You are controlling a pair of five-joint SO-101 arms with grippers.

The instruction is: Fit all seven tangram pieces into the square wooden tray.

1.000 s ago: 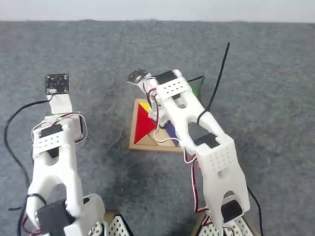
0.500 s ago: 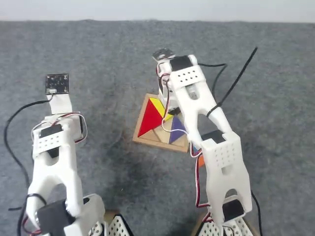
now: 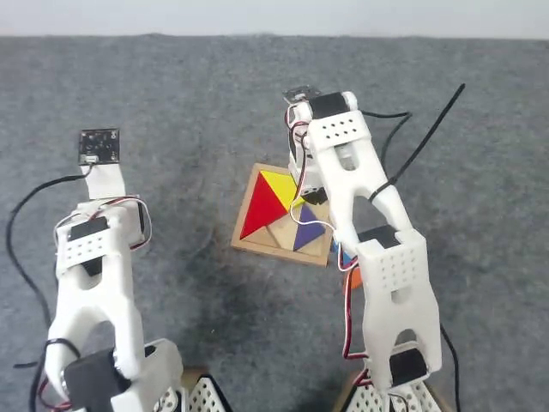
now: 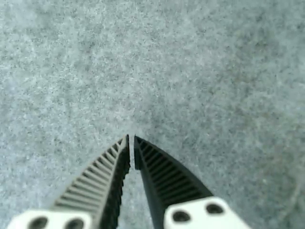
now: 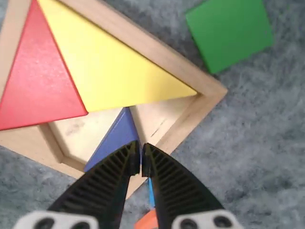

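Note:
The square wooden tray [image 3: 279,251] lies turned at an angle in mid-table. It holds a red triangle [image 3: 260,210], a yellow triangle [image 3: 283,187] and a purple-blue triangle [image 3: 307,233]. My right arm [image 3: 343,163] hangs over its right side. In the right wrist view the right gripper [image 5: 140,145] is shut and empty, its tips above the purple-blue triangle [image 5: 114,140] inside the tray [image 5: 143,47]. A green square [image 5: 228,31] lies on the carpet just beyond the tray's corner. My left gripper [image 4: 131,138] is shut over bare carpet at the far left.
An orange piece [image 3: 350,276] and a light blue piece [image 3: 345,257] lie beside the tray's right edge, partly under the right arm. Grey carpet covers the whole table, with open room between the two arms and in front of the tray.
The right arm has swung right and away, and the tray has turned and slid right with it. The green square is now hidden under the arm in the high view. The left arm stayed still.

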